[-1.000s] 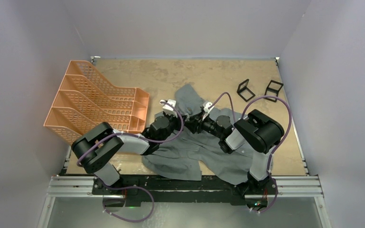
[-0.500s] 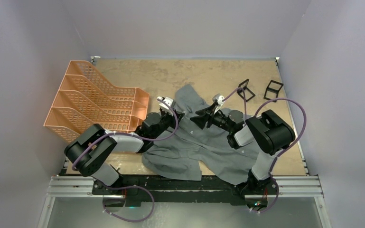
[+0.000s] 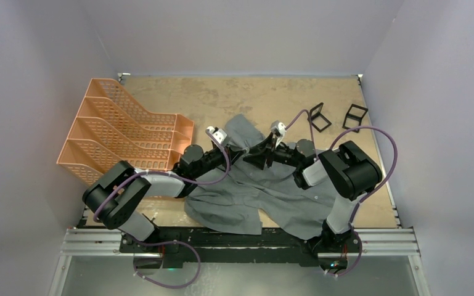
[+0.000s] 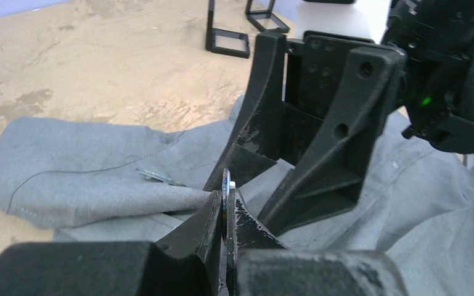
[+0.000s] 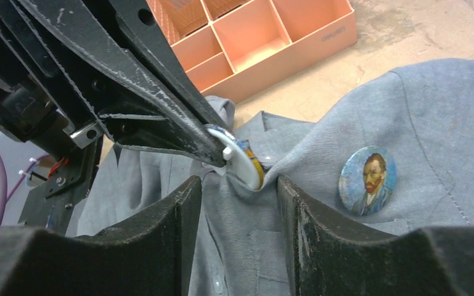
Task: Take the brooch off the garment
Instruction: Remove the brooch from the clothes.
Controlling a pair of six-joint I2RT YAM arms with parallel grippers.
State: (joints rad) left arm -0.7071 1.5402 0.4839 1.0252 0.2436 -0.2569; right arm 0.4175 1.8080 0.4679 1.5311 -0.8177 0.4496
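The grey shirt (image 3: 253,197) lies crumpled on the table between both arms. My left gripper (image 4: 225,196) is shut on the edge of a round brooch (image 5: 241,161) with a white back and a painted face. The shirt cloth is drawn up and bunched against it. The brooch shows edge-on between the left fingers in the left wrist view (image 4: 226,184). My right gripper (image 5: 239,203) is open. Its jaws stand on either side of the raised fold of shirt just below the brooch. A second round brooch with a bearded portrait (image 5: 367,180) sits flat on the shirt nearby.
An orange multi-slot file organiser (image 3: 123,139) (image 5: 253,37) stands at the left, close behind the left gripper. Two small black frame stands (image 3: 318,116) (image 3: 355,115) sit at the back right. The two grippers nearly touch over the shirt.
Half a second ago the grippers were a little apart. The right gripper has since moved left to the left gripper's tips, and the shirt fold is now between its jaws.
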